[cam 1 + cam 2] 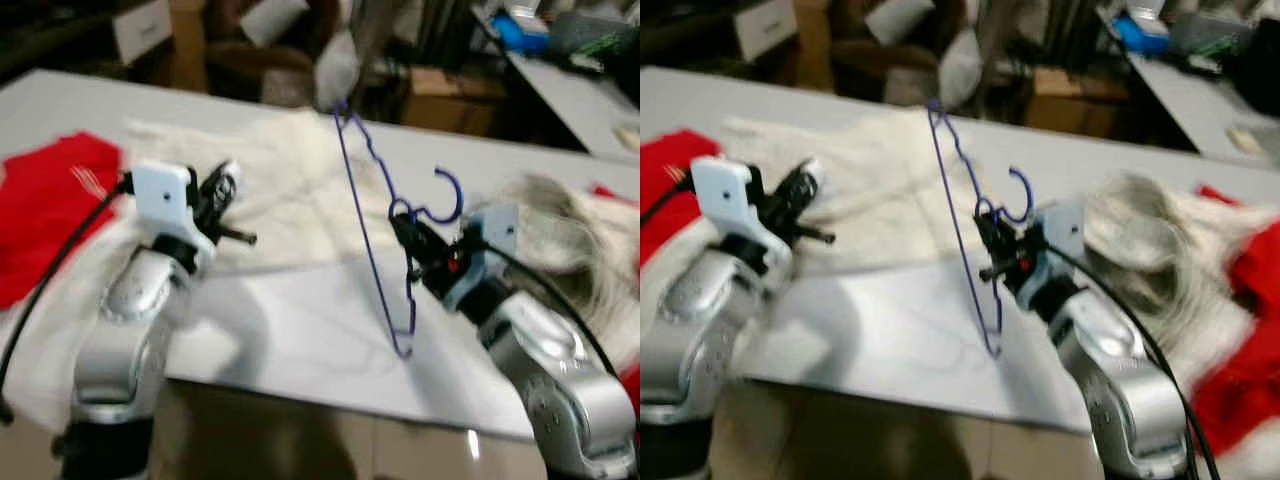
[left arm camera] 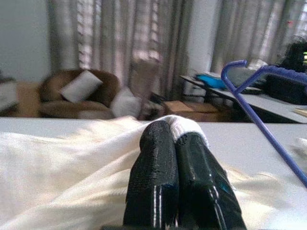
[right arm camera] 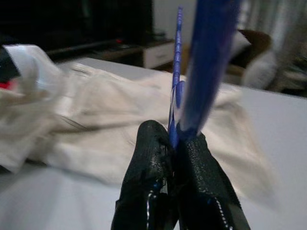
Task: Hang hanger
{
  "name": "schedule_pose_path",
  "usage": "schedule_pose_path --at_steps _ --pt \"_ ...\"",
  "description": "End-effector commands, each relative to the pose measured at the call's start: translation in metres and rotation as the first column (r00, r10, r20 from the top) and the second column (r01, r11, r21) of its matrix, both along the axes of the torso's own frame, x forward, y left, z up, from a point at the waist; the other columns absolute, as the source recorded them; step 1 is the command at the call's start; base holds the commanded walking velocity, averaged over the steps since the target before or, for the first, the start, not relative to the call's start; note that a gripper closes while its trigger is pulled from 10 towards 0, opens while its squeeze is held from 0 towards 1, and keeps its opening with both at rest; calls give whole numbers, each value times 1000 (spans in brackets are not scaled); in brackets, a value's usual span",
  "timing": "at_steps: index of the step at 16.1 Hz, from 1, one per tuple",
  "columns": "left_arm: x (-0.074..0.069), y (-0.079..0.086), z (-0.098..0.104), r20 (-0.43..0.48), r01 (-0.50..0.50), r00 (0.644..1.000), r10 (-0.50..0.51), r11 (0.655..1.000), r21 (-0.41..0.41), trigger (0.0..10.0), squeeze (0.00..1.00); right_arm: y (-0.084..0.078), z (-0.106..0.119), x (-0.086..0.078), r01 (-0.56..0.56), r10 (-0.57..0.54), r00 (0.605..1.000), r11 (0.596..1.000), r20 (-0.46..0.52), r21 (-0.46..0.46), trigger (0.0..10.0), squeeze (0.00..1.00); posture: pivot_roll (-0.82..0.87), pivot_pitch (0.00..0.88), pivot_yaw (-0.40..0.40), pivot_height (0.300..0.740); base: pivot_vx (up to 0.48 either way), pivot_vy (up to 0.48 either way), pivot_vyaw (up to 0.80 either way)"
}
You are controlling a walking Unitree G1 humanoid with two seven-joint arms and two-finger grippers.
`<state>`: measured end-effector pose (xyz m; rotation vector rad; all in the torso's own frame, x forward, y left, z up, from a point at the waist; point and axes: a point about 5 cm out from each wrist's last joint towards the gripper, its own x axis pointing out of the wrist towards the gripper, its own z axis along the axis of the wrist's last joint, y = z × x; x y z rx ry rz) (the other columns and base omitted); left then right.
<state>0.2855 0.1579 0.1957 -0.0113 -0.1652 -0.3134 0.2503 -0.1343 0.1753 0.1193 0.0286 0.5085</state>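
A thin blue wire hanger (image 1: 365,200) stands nearly upright over the white table (image 1: 300,340), its hook (image 1: 450,195) pointing toward my right arm. My right gripper (image 1: 405,235) is shut on the hanger near its neck; the right wrist view shows the blue wire (image 3: 206,57) pinched between the black fingers (image 3: 153,158). A cream-white garment (image 1: 270,170) lies spread on the table behind the hanger. My left gripper (image 1: 228,185) sits over this garment, left of the hanger. Its fingers (image 2: 153,167) are pressed together, and the cloth (image 2: 72,158) rises to a peak at their tips.
A red cloth (image 1: 50,200) lies at the table's left side. A furry white and red garment (image 1: 1180,260) is heaped at the right. Beyond the table stand cardboard boxes (image 1: 440,95), a brown sofa with cushions (image 2: 81,91) and another table (image 1: 570,80).
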Motion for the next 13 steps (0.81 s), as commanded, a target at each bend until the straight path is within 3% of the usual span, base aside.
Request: schedule_pose_path --at_steps 1,13 --pt "-1 -8 3 8 34 999 -34 999 15 10000 0 -1 5 0 17 -17 1000 1000 26 -8 10000 0 -83 0 -40 740 0 -435 0" --pt "-2 -11 10 20 79 997 -80 996 36 10000 0 12 14 -4 -83 82 994 996 66 15 10000 0 -74 0 -32 740 0 -432 0"
